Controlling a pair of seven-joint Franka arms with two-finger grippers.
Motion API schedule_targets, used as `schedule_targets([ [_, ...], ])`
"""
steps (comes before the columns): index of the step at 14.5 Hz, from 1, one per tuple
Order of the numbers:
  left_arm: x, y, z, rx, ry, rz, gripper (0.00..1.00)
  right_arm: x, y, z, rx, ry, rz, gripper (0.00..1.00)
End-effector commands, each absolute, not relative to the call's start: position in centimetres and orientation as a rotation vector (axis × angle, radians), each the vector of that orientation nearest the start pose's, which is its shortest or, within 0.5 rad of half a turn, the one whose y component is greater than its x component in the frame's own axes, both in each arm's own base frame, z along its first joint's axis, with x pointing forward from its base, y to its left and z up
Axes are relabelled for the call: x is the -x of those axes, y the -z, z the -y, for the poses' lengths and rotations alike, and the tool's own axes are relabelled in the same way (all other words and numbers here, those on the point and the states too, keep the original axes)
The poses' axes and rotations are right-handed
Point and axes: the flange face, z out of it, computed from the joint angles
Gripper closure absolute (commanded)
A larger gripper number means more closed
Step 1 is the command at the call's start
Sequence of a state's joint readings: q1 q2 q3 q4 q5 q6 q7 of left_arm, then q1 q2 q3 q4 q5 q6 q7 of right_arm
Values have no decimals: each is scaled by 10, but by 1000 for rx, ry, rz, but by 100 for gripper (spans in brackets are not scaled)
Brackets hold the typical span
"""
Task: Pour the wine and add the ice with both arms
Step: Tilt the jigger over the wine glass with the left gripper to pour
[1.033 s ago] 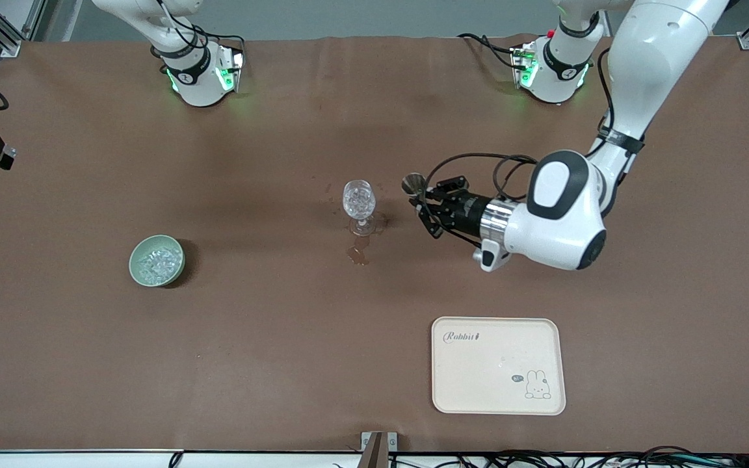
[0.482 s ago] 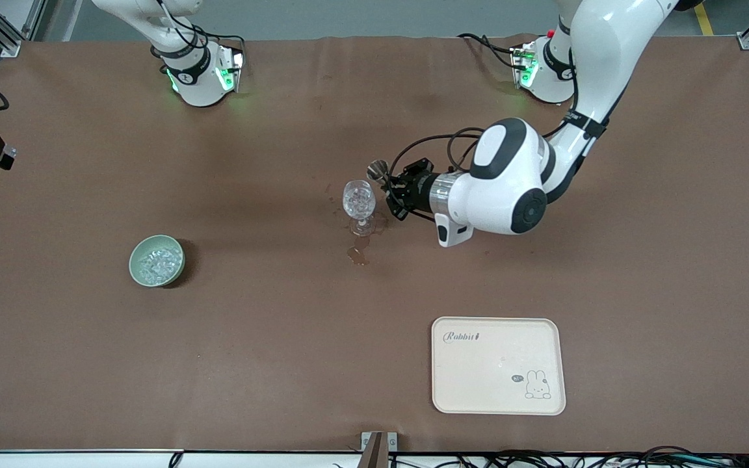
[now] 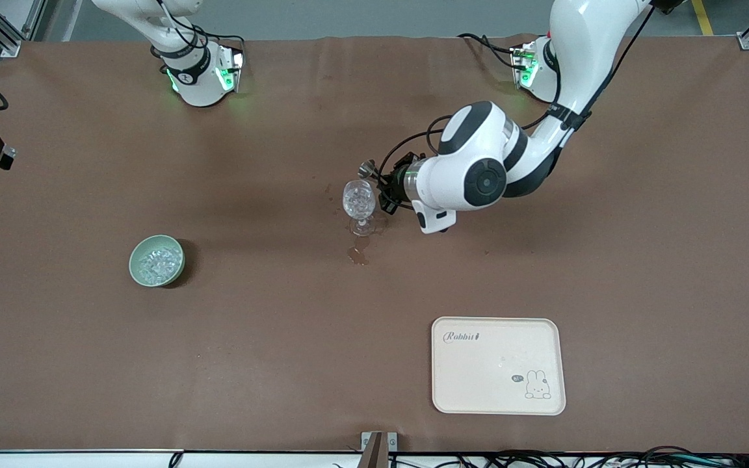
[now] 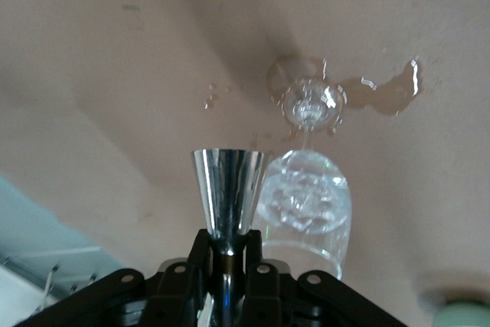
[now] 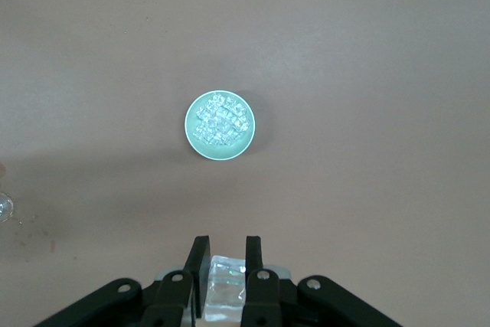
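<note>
A clear stemmed wine glass (image 3: 359, 200) stands mid-table; it also shows in the left wrist view (image 4: 306, 204). My left gripper (image 3: 389, 188) is shut on the stem of a silver metal jigger (image 3: 367, 169), held level right beside the glass rim. In the left wrist view the jigger (image 4: 227, 189) sticks out from the gripper (image 4: 227, 244). A green bowl (image 3: 157, 260) holds several pieces of ice (image 5: 221, 123). My right gripper (image 5: 223, 254) is high over the table near the bowl (image 5: 193, 140), shut on one ice cube (image 5: 224, 287). It is at the left edge of the front view.
A brown puddle (image 3: 357, 255) lies on the table just nearer the front camera than the glass. A cream tray (image 3: 498, 365) with a rabbit print lies near the front edge toward the left arm's end. The arm bases (image 3: 196, 71) stand along the back.
My left arm has carried the jigger toward the right arm's end, from well beside the glass to right next to its rim. The glass and bowl have not moved.
</note>
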State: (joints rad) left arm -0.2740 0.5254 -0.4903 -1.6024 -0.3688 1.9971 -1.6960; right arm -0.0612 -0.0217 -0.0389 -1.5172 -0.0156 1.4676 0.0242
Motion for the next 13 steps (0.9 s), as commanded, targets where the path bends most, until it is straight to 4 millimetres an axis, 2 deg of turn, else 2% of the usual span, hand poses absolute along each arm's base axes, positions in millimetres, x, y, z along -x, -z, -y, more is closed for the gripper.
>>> schedule_targets([
  [1, -507, -368, 455, 2609, -792, 1751, 100, -527, -657, 56, 3142, -29, -204, 100],
  [3, -507, -368, 463, 2602, -777, 1761, 100, -528, -657, 55, 3142, -29, -202, 100],
  [7, -515, -364, 461, 2577, -740, 1797, 100, -527, -657, 56, 3140, -29, -204, 100],
  [10, -510, -358, 479, 2560, -648, 1811, 100, -528, -657, 56, 3139, -29, -201, 100],
  [13, -509, -354, 488, 2528, -528, 1852, 100, -528, -657, 56, 3139, -29, -203, 100],
])
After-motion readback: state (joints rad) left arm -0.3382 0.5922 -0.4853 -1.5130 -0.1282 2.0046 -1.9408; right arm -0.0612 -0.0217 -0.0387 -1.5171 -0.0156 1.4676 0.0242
